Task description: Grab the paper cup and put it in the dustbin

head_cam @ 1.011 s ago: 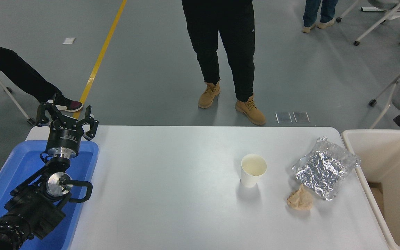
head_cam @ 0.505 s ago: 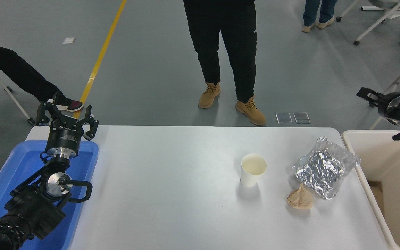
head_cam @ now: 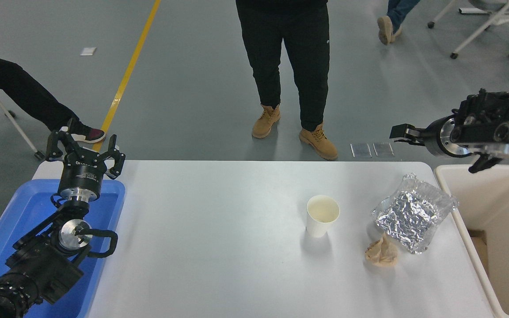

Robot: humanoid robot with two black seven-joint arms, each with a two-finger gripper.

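Note:
The white paper cup stands upright on the white table, right of centre, with nothing touching it. The beige dustbin sits off the table's right end, partly cut off by the picture's edge. My right arm reaches in from the right edge, and its gripper hangs in the air above the table's far right corner, pointing left. It is well up and to the right of the cup. My left gripper is parked open over the far end of the blue tray.
A crinkled silver foil bag lies between the cup and the dustbin, with a crumpled tan paper wad just in front of it. A person stands close to the table's far edge. Other people and chairs are farther back.
My right arm has swung up and leftward from over the dustbin to above the table's far right corner. The cup, foil bag, wad and left arm have not moved.

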